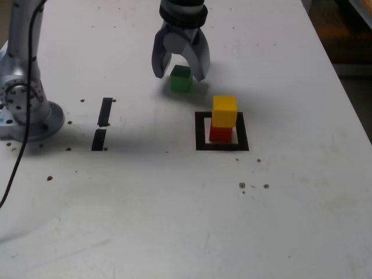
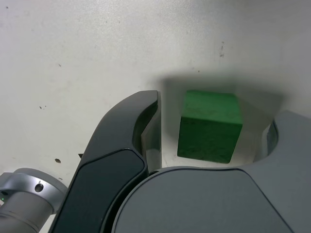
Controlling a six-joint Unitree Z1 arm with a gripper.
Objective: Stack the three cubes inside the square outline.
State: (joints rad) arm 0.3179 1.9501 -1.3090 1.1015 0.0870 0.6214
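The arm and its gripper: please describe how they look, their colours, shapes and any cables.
The arm is silver-grey metal on a round base, with a black cable hanging beside it. The gripper has two curved, claw-like grey fingers under a black collar.

White table (image 1: 174, 221) bears green cube (image 1: 181, 78), square outline (image 1: 200, 131), red cube (image 1: 220, 133).

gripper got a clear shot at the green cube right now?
Probably yes. The gripper is open with one finger on each side of the green cube, gaps visible in the wrist view. The yellow cube on the red cube stands apart.
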